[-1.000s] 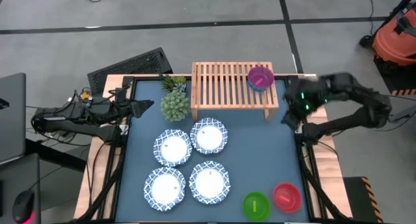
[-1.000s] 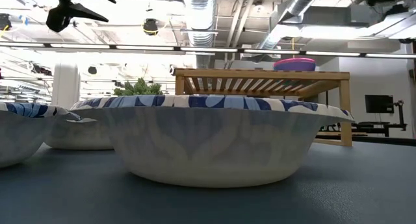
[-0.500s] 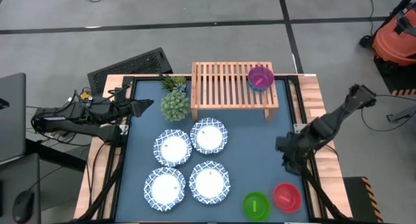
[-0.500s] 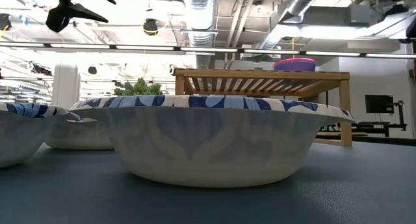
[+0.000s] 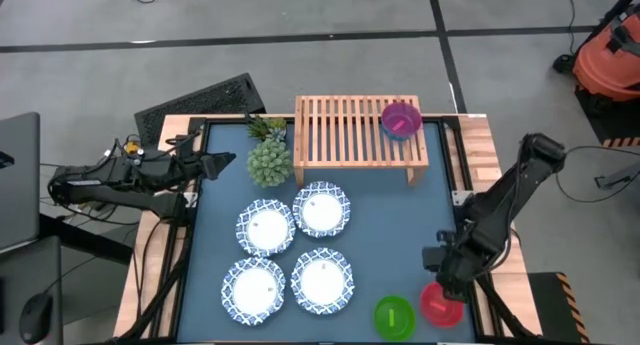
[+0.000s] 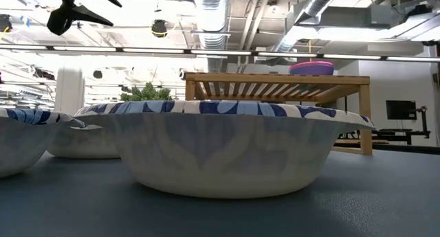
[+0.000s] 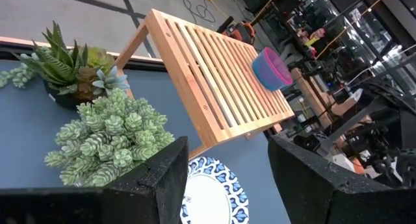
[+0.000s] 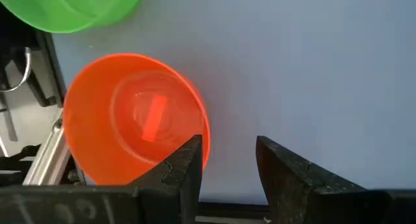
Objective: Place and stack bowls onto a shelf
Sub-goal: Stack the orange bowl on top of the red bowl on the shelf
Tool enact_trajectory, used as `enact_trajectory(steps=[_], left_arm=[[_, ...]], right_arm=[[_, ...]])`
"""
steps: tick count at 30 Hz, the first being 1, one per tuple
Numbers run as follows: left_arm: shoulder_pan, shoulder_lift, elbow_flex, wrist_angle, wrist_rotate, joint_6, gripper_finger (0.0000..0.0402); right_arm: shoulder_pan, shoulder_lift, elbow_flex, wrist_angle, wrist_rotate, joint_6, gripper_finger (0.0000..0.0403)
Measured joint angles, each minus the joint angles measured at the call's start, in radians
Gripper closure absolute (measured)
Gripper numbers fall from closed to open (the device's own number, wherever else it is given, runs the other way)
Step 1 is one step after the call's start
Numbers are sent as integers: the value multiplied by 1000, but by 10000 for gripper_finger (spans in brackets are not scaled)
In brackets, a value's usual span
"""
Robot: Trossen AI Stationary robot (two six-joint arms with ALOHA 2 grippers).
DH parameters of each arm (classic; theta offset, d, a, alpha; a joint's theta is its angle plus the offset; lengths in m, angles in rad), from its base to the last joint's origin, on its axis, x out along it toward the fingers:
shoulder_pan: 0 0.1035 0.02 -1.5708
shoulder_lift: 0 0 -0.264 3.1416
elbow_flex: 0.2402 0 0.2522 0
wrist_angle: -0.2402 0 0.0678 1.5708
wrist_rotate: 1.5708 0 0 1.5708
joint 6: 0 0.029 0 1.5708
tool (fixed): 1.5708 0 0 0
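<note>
floor: grey concrete, dark seam lines crossing it
ceiling: exposed silver ducts and pipes, strip lights
far right: orange vacuum on floor
left edge: laptop
behind table: black mat
room: monitor

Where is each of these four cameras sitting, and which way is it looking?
High view: above the table, looking straight down; both arms show, left gripper by the plant, right gripper near the red bowl.
Low view: at tabletop height, looking level past a patterned bowl to the shelf; one gripper shows at upper left.
Left wrist view: looks past its own fingers at the shelf.
Right wrist view: looks down past its open fingers onto the red bowl.
Shared: high, low and left wrist views all show the magenta bowl.
</note>
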State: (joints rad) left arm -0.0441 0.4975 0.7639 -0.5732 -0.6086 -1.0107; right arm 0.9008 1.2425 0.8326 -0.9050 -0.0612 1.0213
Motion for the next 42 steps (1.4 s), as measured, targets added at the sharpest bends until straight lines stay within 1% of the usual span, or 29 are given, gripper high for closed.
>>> enact_trajectory(steps=[6,14,18,20,23,27,28,31,35,39,42], left_arm=[[0,0,0,-1,0,0,205],[0,0,0,-20,-2,0,205],[0,0,0,-20,-1,-5,205],[0,0,0,-20,-1,-5,205],[0,0,0,-20,-1,-6,205],[0,0,0,-20,-1,-16,205],[0,0,0,-20,-1,-15,205],[0,0,0,-20,-1,-15,205],[0,0,0,-20,-1,-15,205],[0,0,0,-20,-1,-15,205],[0,0,0,-20,-1,-16,205]], right_arm=[[39,69,0,87,0,-1,234],[56,205,-23,124,8,-5,234],[49,261,-53,174,-49,-4,236],[45,281,-55,178,-71,-1,245],[46,283,-55,177,-80,0,284],[38,253,-54,139,-85,14,370],[34,238,-54,118,-84,25,380],[16,187,-55,45,-80,68,380],[-37,71,-55,-40,-67,110,380],[-135,-80,-52,-77,-65,139,380],[-240,-182,-20,-102,-16,157,380]])
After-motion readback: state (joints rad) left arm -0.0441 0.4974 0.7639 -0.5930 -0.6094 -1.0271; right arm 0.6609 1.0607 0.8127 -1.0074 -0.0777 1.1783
